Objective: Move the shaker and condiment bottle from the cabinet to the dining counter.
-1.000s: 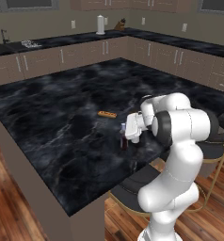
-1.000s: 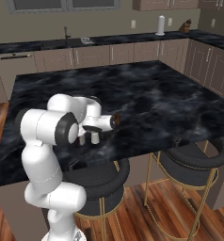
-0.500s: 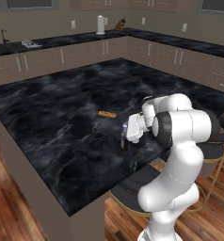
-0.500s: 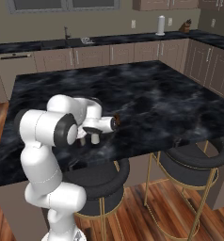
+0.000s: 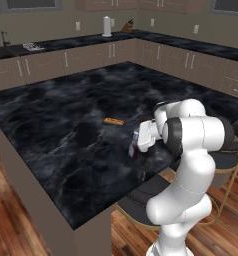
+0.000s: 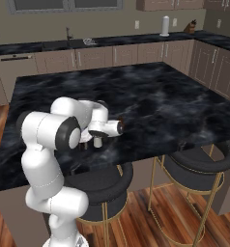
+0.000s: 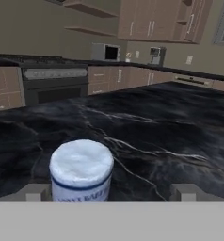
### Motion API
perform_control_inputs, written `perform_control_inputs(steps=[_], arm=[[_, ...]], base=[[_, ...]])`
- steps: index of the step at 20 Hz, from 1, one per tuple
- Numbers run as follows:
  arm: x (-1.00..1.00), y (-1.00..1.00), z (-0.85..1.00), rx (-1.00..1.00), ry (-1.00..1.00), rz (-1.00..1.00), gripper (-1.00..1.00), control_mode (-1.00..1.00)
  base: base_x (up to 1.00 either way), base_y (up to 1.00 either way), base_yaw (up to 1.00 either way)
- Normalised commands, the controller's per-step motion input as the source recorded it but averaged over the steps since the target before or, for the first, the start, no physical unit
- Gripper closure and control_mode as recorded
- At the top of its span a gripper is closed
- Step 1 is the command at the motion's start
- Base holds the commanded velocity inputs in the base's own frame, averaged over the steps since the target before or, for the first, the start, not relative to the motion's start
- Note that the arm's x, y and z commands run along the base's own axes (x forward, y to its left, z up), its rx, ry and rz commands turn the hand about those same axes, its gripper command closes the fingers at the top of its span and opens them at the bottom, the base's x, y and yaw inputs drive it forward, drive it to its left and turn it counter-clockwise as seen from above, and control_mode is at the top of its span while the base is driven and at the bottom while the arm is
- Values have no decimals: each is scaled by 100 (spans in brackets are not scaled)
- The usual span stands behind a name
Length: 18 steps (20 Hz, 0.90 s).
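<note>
Claw [image 7: 109,192] open — condiment bottle [image 7: 81,170] standing free on dining worktop [image 5: 66,115], apparently for delivery.

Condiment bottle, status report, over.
Fingers open, spread either side of the cap. Condiment bottle upright on dining counter, not gripped. Small brown stick lies apart from it, nothing blocking.

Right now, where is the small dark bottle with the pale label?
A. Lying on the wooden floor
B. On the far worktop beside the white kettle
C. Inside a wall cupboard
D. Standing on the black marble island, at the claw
D. The bottle stands upright on the black marble island, right at the open claw; the hand view shows its pale cap between the fingertips.
</note>
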Motion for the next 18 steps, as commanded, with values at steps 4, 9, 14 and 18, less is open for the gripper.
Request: perform_control_inputs(steps=[4, 9, 14, 18], arm=[[0, -8, 1, 0, 0, 0, -100, -100], [-3, -1, 0, 0, 0, 0, -100, -100], [-9, 0, 7, 0, 0, 0, -100, -100], [-14, 2, 11, -1, 0, 0, -100, -100]], base=[[0, 0, 0], [0, 0, 0], [0, 0, 0], [0, 0, 0]])
